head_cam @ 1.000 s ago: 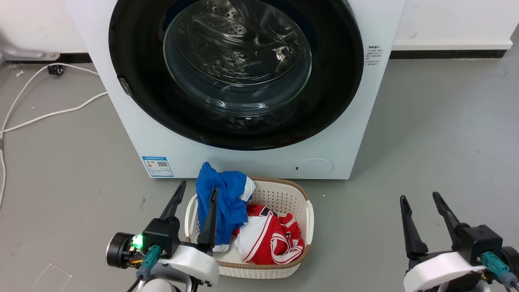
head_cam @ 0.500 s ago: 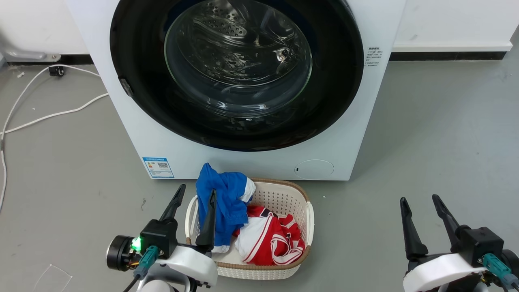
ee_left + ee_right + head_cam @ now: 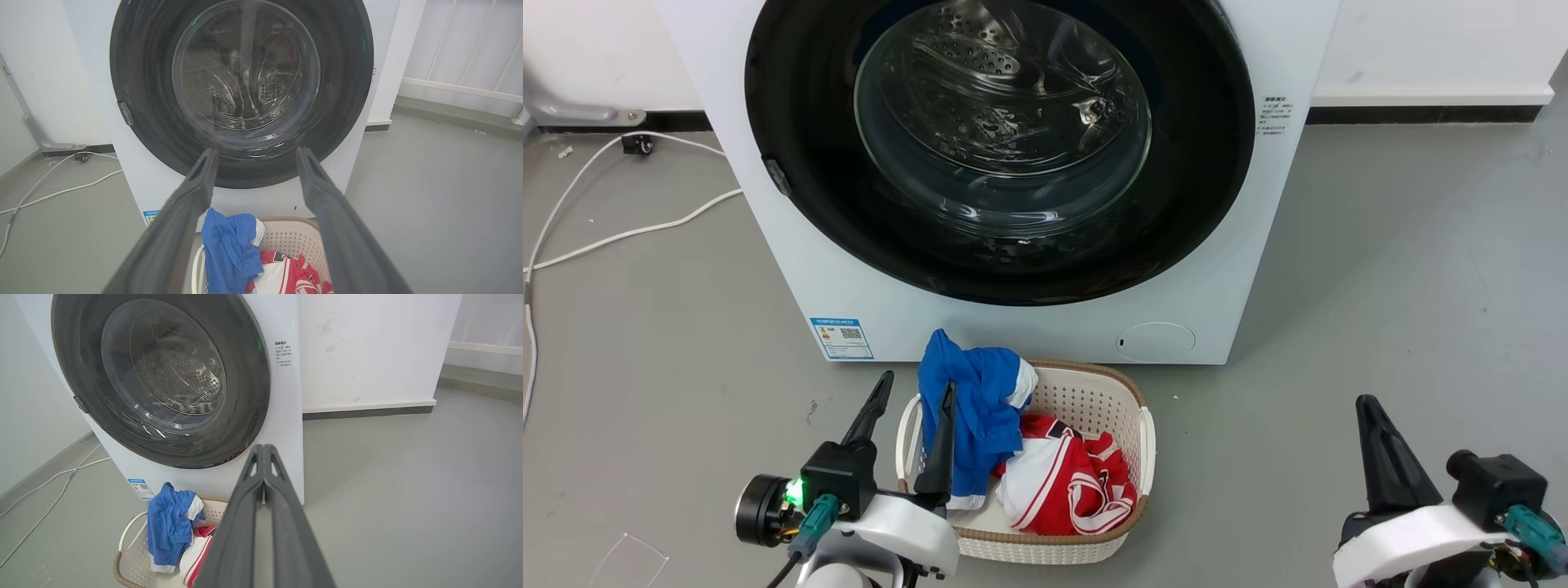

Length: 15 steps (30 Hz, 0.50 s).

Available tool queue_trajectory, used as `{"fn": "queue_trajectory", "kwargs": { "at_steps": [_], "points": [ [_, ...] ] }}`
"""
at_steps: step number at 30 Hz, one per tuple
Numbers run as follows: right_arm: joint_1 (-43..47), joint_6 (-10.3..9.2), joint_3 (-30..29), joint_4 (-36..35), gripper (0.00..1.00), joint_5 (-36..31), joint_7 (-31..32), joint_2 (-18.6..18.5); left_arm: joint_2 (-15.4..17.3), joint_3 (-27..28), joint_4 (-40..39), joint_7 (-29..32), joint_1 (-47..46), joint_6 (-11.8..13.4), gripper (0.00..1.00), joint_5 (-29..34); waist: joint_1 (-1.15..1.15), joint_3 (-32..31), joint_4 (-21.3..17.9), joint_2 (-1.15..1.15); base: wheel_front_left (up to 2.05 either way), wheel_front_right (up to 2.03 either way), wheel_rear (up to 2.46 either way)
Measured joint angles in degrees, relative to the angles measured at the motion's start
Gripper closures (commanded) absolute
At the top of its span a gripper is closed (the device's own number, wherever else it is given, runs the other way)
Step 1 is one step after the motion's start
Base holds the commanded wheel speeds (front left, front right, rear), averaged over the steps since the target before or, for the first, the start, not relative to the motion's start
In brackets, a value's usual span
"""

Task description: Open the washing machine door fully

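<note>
At lower right, my right gripper (image 3: pixel 1367 403) has just clenched empty, left gripper (image 3: pixel 917 380) splayed; washing machine door (image 3: pixel 1005 139) shut, approach pending.

Smooth grey floor (image 3: pixel 1405 269) right across, evenly lit, with only soft shadows on it. Behind it stands a plain white wall (image 3: pixel 367 351) with a few dark scuff marks (image 3: pixel 329 324) high up, and a dark skirting strip (image 3: pixel 367 412) runs along its foot. Over on the left, a white cable (image 3: pixel 629 233) snakes across the floor towards a small black fitting (image 3: pixel 635 141) by the skirting. To the right, white slatted panelling (image 3: pixel 470 45).
</note>
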Motion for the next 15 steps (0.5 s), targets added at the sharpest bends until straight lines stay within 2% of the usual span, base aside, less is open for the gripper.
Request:
{"fn": "queue_trajectory", "kwargs": {
  "at_steps": [3, 6, 9, 14, 15],
  "points": [
    [-0.53, 0.00, -0.11, 0.30, 1.00, 6.06, 0.01, 0.00, -0.02, 0.09, 0.00, 0.00, -0.01, 0.01, 0.00, -0.02, 0.00, 0.04, -0.04, 0.00, 0.00, 0.00, 0.00],
    [-0.97, -0.01, 0.07, 0.79, 1.00, 19.36, 0.10, 0.00, -0.03, 0.24, -0.05, 0.00, -0.01, 0.02, 0.00, -0.11, 0.00, 0.14, -0.13, 0.00, 0.00, 0.00, 0.00],
    [-2.16, -0.01, 0.16, 1.25, 1.00, 35.49, 0.85, 0.00, -0.03, 0.21, -0.21, 0.00, -0.01, 0.12, 0.00, -0.16, 0.00, 0.31, -0.15, 0.00, 0.00, 0.00, 0.00],
    [-4.89, -0.02, -1.96, 1.38, 1.00, 68.71, 2.56, 0.04, -0.05, 0.00, -0.77, 0.00, -0.37, 0.42, 0.00, -0.60, 0.00, 1.25, -0.11, 0.00, 0.00, 0.00, 0.00],
    [-5.56, -0.02, -2.91, 1.46, 1.00, 72.86, 2.93, 0.05, -0.05, -0.07, -1.00, 0.00, -0.57, 0.46, 0.00, -0.87, 0.00, 1.46, -0.10, 0.00, 0.00, 0.00, 0.00]
  ]
}}
